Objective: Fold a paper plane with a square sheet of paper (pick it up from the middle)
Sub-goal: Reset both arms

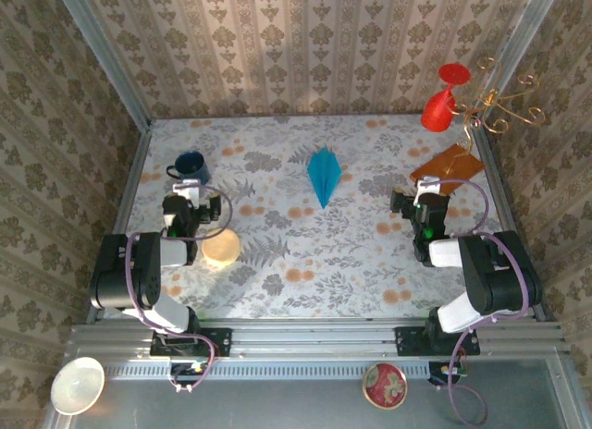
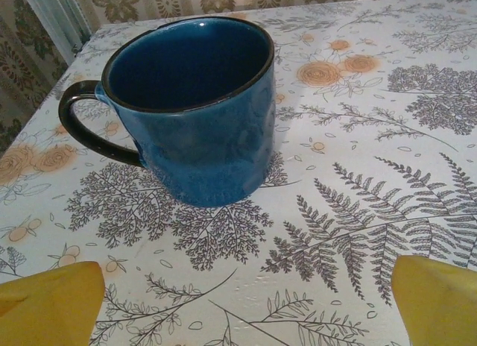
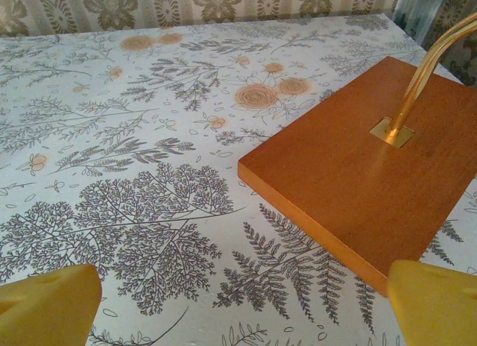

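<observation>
Nearest of all, a white bowl [image 1: 77,385] sits on the grey ledge in front of the arm bases, well to the left of the paper plane [image 1: 323,175] and far nearer than it. Left of the plane and slightly farther back stands a blue mug [image 2: 195,107], upright, its dark handle turned left. The left fingers [image 2: 52,305] point at the mug from the near side with their yellow pads spread wide and nothing between them. A pale round disc [image 1: 221,249] lies left of the plane and nearer. The plane itself – teal, creased, its sharp point aimed toward the arms – lies flat on the floral tabletop [image 1: 277,272] about midway between the two arms, well apart from both. A red patterned dish [image 1: 384,385] rests on the ledge, right of the plane and much nearer. Right of the plane, the right fingers [image 3: 436,305] are likewise spread apart and empty, facing an orange-brown wooden base [image 3: 350,174] with a brass stem [image 3: 428,74] rising from it. Farther right and back – above that base – hangs or stands a red vase [image 1: 444,101]; which, I cannot tell.
</observation>
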